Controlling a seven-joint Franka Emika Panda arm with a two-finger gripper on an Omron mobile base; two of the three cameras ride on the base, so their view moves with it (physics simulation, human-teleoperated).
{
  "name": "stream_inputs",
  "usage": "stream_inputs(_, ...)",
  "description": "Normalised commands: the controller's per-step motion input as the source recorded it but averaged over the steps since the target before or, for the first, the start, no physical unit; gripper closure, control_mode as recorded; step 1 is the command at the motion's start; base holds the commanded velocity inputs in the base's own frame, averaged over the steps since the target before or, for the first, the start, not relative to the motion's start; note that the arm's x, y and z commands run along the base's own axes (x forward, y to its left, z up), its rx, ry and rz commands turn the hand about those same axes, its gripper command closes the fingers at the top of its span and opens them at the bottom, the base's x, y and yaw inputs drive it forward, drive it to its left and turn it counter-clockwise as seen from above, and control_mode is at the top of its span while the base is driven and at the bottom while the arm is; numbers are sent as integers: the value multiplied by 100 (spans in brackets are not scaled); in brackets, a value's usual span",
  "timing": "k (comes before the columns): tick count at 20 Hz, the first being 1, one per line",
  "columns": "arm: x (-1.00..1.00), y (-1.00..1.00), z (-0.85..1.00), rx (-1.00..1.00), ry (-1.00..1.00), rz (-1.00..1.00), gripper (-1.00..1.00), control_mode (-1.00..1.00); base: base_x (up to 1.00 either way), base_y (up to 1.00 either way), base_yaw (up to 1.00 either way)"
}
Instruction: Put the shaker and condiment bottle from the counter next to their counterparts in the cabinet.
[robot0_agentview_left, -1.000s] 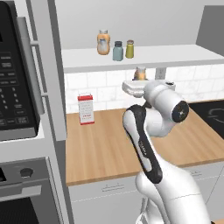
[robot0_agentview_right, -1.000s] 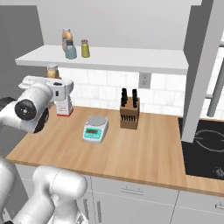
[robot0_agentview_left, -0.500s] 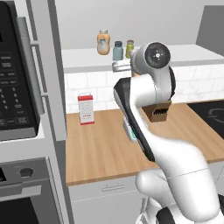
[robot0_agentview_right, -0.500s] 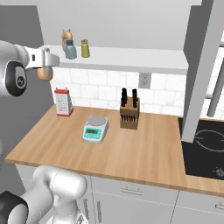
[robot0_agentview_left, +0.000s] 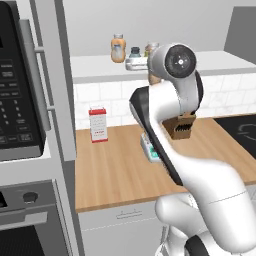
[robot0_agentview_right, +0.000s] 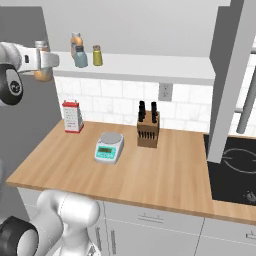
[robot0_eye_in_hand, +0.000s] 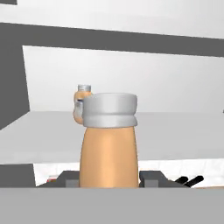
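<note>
My gripper (robot0_eye_in_hand: 109, 177) is shut on the condiment bottle (robot0_eye_in_hand: 109, 148), a slim orange-tan bottle with a pale cap, held upright at shelf height. In the right base view the gripper (robot0_agentview_right: 47, 62) holds the condiment bottle (robot0_agentview_right: 43, 75) just off the left end of the cabinet (robot0_agentview_right: 150, 67). On the cabinet board stand the wider orange bottle (robot0_agentview_right: 76, 40), the grey-teal shaker (robot0_agentview_right: 80, 57) and, to its right, the olive-yellow shaker (robot0_agentview_right: 97, 55). The hand view shows the wider orange bottle (robot0_eye_in_hand: 83, 94) partly hidden behind the held one. The counter (robot0_agentview_right: 165, 165) lies well below.
On the counter stand a red and white grater (robot0_agentview_right: 72, 116), a small kitchen scale (robot0_agentview_right: 109, 147) and a knife block (robot0_agentview_right: 148, 131). A black stovetop (robot0_agentview_right: 235, 165) lies at the right. A microwave (robot0_agentview_left: 20, 90) and a tall cabinet side flank the left.
The arm has lifted the condiment bottle from just under the cabinet shelf up to its level. The grip has stayed shut on it.
</note>
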Motion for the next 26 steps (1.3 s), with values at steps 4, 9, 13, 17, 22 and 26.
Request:
stream_inputs(4,-3,1,-2,0,-49,6,100,-100,0,0,0)
stream_inputs(9,0,0,0,1,1,0,100,-100,0,0,0)
stream_inputs(13,0,3,11,5,11,0,100,-100,0,0,0)
stream_inputs(17,0,22,27,2,13,0,100,-100,0,0,0)
stream_inputs(22,0,26,29,0,7,0,100,-100,0,0,0)
stream_inputs(26,0,8,-3,-2,-2,0,100,-100,0,0,0)
